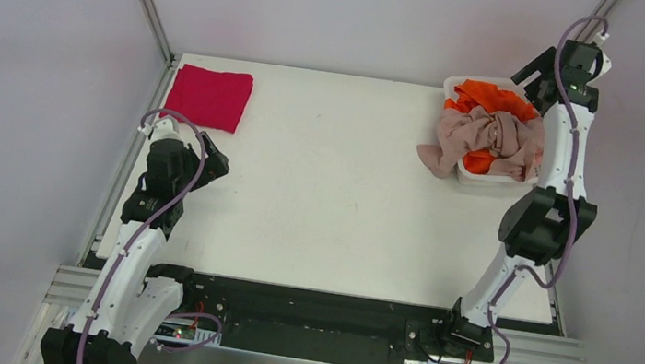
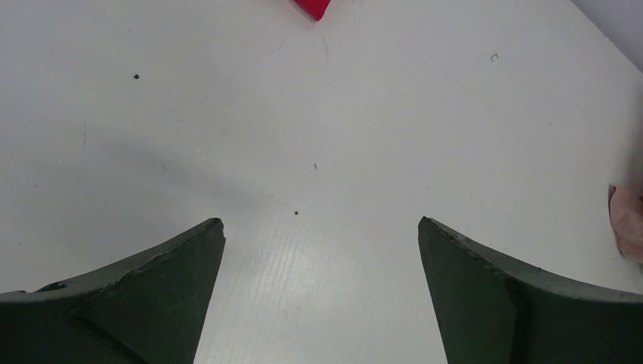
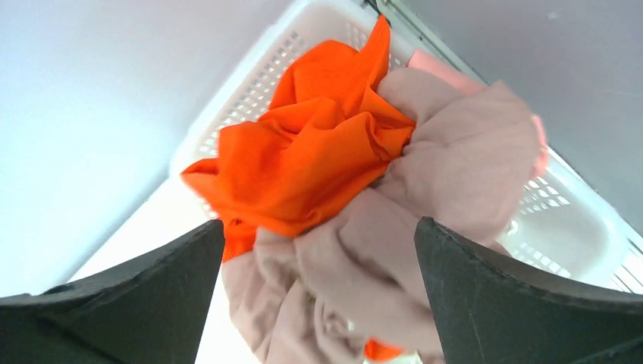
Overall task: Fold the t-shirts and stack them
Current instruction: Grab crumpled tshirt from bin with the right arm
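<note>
A crimson t-shirt point(image 1: 208, 97) lies folded flat at the table's back left corner; its tip point(image 2: 313, 7) shows at the top of the left wrist view. An orange t-shirt point(image 1: 494, 99) point(image 3: 318, 152) and a dusty-pink t-shirt point(image 1: 482, 141) point(image 3: 455, 159) are bunched in the white basket point(image 1: 486, 179) point(image 3: 250, 83), the pink one spilling over its left rim. A strip of salmon-pink cloth point(image 3: 434, 64) peeks out behind them. My right gripper point(image 1: 535, 83) point(image 3: 318, 222) hangs open just over the pile. My left gripper point(image 1: 214, 167) point(image 2: 319, 221) is open above bare table.
The white table point(image 1: 337, 184) is bounded by a metal frame post point(image 1: 146, 2) at the back left and grey walls. The basket stands in the back right corner, close to the right arm's elbow point(image 1: 546, 223).
</note>
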